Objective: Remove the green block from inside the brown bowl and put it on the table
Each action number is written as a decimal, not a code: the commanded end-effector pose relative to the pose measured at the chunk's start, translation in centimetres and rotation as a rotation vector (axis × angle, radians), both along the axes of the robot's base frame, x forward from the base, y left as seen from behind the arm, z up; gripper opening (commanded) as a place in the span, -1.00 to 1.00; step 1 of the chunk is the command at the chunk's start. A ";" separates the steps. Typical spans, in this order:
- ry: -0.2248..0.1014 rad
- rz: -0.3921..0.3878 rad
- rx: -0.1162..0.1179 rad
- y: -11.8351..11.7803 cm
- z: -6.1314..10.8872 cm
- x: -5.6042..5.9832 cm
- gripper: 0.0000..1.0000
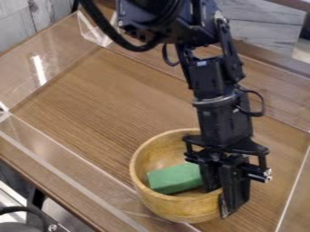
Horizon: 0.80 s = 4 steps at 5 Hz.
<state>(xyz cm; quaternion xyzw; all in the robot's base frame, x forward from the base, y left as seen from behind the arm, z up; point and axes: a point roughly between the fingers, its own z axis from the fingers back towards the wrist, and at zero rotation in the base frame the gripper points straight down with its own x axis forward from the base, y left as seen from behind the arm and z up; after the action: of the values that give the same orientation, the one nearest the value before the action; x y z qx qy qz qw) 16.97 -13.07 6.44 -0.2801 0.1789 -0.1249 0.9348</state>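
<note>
Single arm, one overhead-oblique view. My gripper (234, 186) hung pointing steeply down over the right-hand part of the brown bowl (158, 201), its dark fingers reaching past the bowl's right inner wall and rim. The jaws were closed on the bowl's right wall, one finger inside and one outside, so I recorded the tool as holding the bowl.

The green block (176, 178) lay flat on the bowl's floor, left of centre as viewed. It sat just beside my fingers, on their left side as viewed. Whether its right end touched them I could not tell, since the fingers covered that end.

Long axis of the block: roughly left to right across the bowl, the right end tipped slightly toward the far rim. That put the block's short width across the line from near rim to far rim.

The bowl stood near the table's (109, 100) near right corner, close to the clear wall along the near edge. Bare wood lay to the left and beyond it.

Judgement: block not yet lifted, task barely begun. The coming move would need the jaws parted, shifted left as viewed over the block, and set to span its short width.

Risk noted: closed fingers could shove the block against the bowl wall.
</note>
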 end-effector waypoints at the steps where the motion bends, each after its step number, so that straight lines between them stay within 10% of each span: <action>1: 0.143 0.019 0.028 0.5 -1.0 -1.0 -1.00; 4: 0.172 0.031 0.017 1.4 0.9 -0.2 -1.00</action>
<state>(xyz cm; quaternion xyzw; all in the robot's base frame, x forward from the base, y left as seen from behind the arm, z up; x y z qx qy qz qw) 17.20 -11.94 7.48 -0.2891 0.2356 -0.1041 0.9220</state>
